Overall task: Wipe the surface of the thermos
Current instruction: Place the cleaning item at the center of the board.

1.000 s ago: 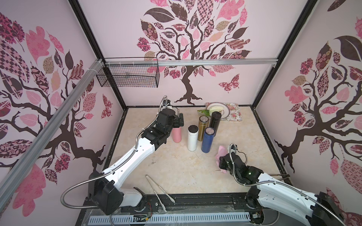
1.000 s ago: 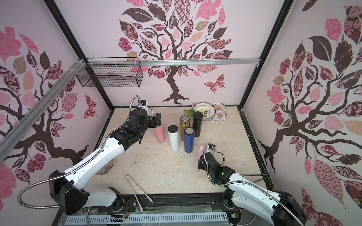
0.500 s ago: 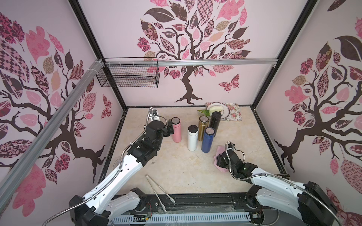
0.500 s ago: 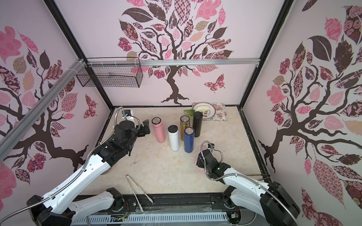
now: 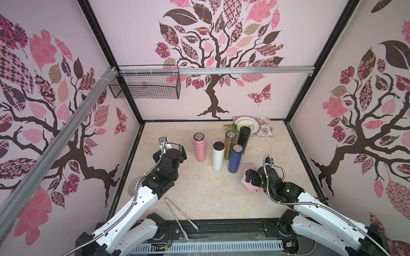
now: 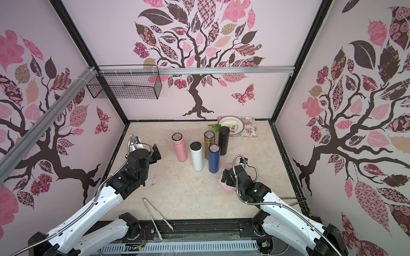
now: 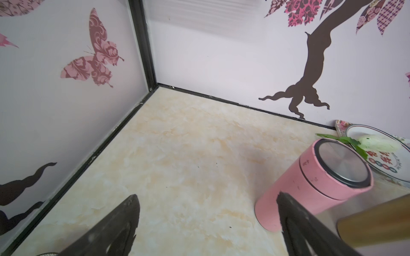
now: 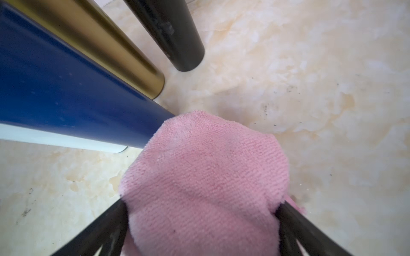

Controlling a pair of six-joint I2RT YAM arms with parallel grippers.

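Release complete: right fingers (image 8: 104,226), clenched a second ago, now stand spread around the pink cloth (image 8: 206,164), slack on the counter (image 5: 199,190) beside the blue thermos (image 5: 235,158). Left fingers (image 7: 115,226), spread and empty, have backed off the upright pink thermos (image 5: 199,147). Wiping is judged finished.

Bright, even light left soft shadows on the worktop (image 5: 199,188). Both top views bowed at the edges (wrist views too); the blue thermos (image 8: 55,88) looked blurred up close.

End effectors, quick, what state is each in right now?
Left end effector: open, empty.
Right end effector: open, pink cloth between its jaws.
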